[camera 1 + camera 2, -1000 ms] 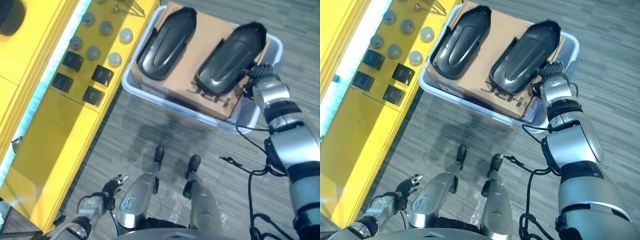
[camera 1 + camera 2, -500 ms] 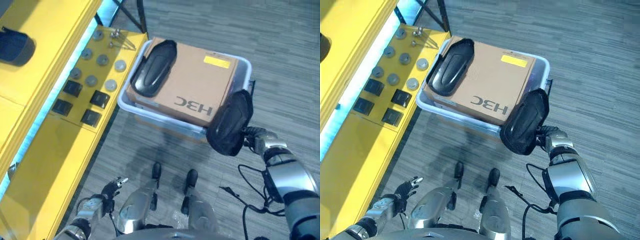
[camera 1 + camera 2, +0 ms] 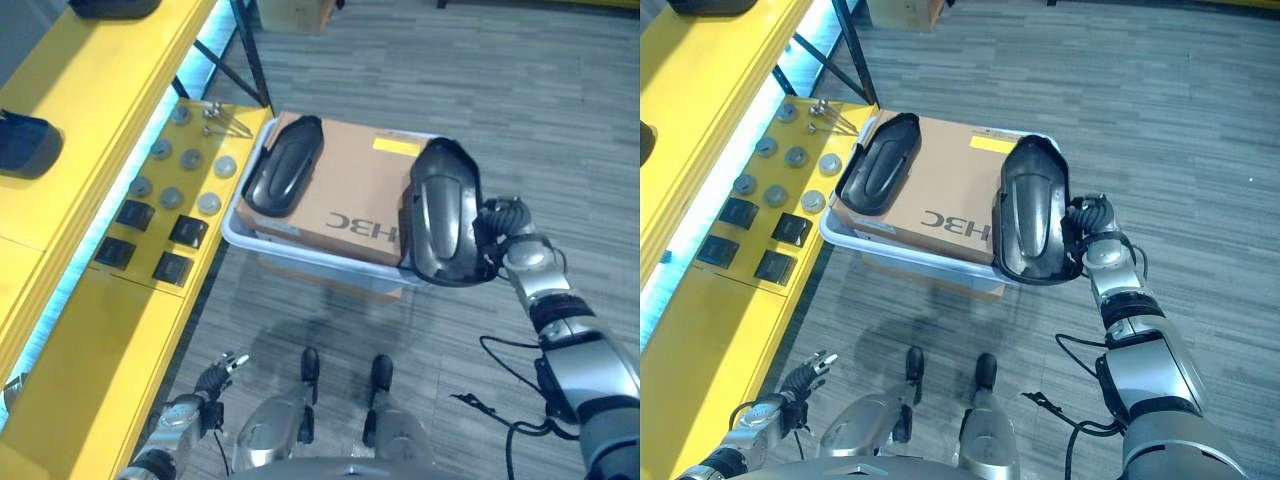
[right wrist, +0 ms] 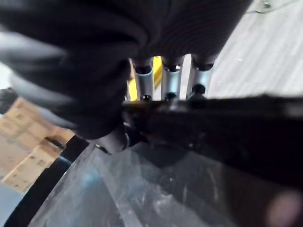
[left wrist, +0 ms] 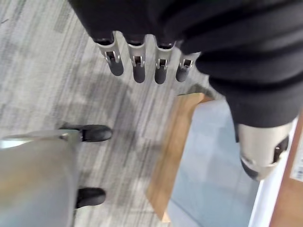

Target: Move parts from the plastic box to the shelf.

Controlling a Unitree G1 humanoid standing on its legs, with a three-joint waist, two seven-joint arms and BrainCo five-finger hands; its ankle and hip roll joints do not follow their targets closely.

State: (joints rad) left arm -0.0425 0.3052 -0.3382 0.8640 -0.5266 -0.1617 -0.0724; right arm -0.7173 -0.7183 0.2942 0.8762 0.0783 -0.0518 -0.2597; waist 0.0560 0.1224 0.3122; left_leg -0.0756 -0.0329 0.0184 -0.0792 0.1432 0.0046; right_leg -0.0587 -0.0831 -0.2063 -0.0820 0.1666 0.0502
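Black glossy oval part (image 3: 443, 212), ridged, pinched by right hand (image 3: 497, 232).

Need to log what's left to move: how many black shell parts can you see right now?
4. One black shell part lies on the cardboard box in the plastic box; another black shell part is held by the right hand, and two more lie on the yellow shelf. More may be hidden.
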